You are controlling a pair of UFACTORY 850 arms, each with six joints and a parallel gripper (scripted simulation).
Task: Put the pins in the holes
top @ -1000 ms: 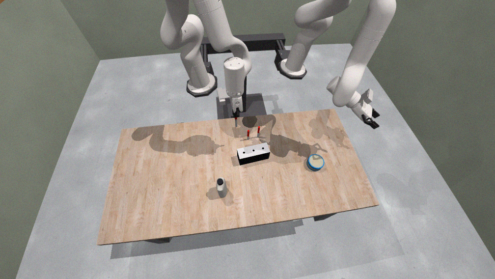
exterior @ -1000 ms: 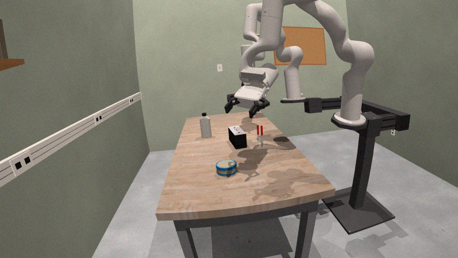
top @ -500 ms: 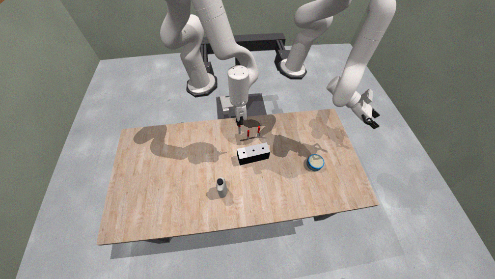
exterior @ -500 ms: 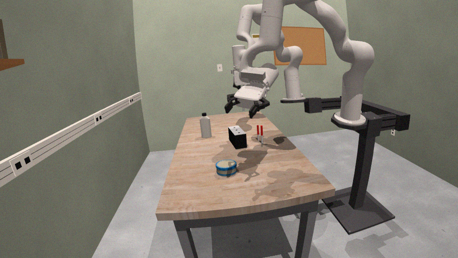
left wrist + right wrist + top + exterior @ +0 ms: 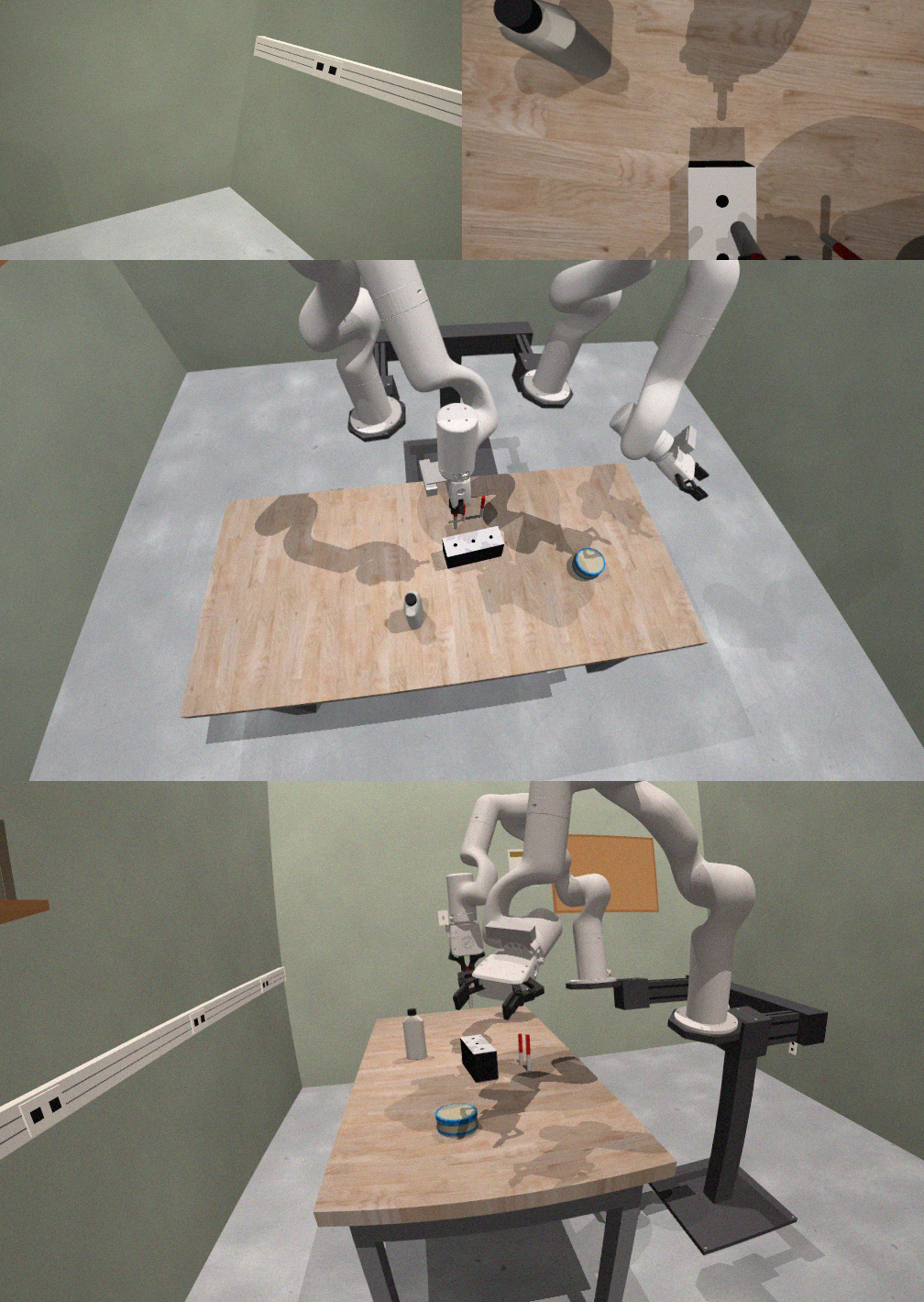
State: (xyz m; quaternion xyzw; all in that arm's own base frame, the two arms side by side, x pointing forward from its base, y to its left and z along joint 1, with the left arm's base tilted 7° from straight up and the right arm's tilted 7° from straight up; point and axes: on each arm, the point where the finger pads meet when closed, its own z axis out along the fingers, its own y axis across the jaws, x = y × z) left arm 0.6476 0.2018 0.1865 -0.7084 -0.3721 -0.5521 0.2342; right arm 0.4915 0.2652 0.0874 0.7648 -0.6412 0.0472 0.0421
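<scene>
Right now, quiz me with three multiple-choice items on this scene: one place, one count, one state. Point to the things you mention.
1. In the top view, where is the blue-rimmed tin (image 5: 589,563) (image 5: 456,1119)?
A) left of the block (image 5: 475,556) (image 5: 479,1060) (image 5: 700,206)
B) right of the block
C) on the block

2. How many holes (image 5: 473,541) (image 5: 722,200) does the block's top show?
A) three
B) two
C) five

3. The right arm's jaws are:
A) wide open
B) shut on nothing
C) shut on a pin (image 5: 455,521) (image 5: 746,240)

1 B: it sits beyond the block's right end.
2 A: three dark dots in a row.
3 C: a pin extends from between them.
</scene>
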